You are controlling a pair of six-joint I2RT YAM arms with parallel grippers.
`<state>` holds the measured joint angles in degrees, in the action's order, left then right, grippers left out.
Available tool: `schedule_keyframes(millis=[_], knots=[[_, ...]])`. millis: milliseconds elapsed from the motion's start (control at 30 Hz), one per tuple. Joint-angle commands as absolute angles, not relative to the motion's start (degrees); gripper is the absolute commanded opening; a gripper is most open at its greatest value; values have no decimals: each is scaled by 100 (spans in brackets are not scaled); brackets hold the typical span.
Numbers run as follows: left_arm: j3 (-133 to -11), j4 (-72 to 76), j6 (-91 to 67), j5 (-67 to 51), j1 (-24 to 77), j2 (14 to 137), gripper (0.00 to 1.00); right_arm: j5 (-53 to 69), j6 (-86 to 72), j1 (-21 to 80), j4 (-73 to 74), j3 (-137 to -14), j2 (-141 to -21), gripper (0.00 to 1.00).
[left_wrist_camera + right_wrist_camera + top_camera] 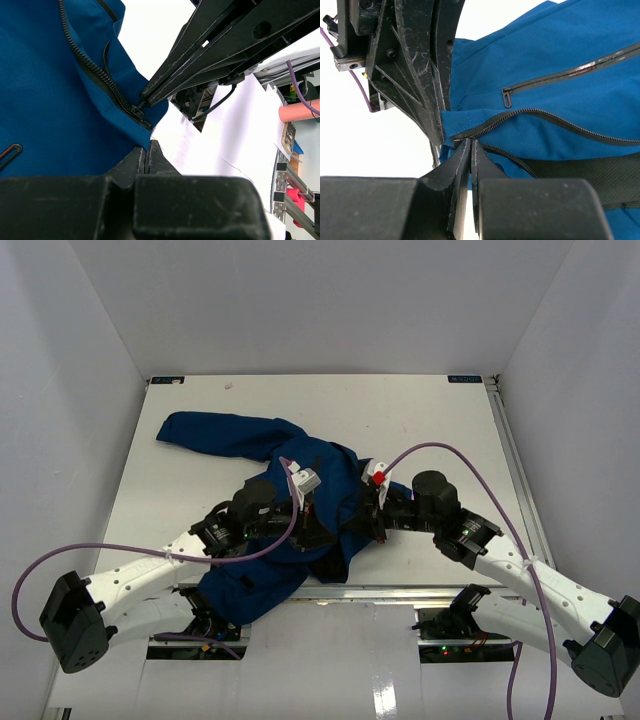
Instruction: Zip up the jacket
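The royal-blue jacket (262,436) lies crumpled on the white table (420,420), one sleeve stretched to the far left. Both grippers meet at its near hem. My left gripper (146,149) (325,528) is shut, its tips pinching the blue hem corner just below the zipper's bottom end (136,111). My right gripper (470,142) (362,522) is shut on that same bottom end of the black zipper (555,117), where the two tooth rows meet. Above this point the zipper lies parted and black lining (600,175) shows. A closed pocket zipper (506,97) sits higher on the fabric.
The jacket's lower part hangs over the table's near edge (420,590) between the arm bases. Purple cables (455,452) loop over both arms. White walls enclose the table on three sides. A salmon tube (300,111) and metal framing lie beyond the edge.
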<state>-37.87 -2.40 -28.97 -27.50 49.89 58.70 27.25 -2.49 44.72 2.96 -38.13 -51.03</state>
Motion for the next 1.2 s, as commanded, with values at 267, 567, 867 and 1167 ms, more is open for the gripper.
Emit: schedule_keyframes(millis=[267, 567, 867, 1167], knots=[[-3696, -294, -2830, -3161, 5001, 5533, 0, 2219, 440, 4421, 268, -4518, -5555, 8], [-3728, -342, -2797, -3301, 5001, 5334, 0, 2084, 680, 4412, 278, -4625, -5742, 8], [-4223, -1550, -2415, -1841, 5001, 5368, 41, 2297, 494, 4403, 246, -4504, -5728, 8], [-5183, -2471, -1946, -841, 5010, 5465, 53, 2378, 44, 4403, 389, -4661, -5876, 8]])
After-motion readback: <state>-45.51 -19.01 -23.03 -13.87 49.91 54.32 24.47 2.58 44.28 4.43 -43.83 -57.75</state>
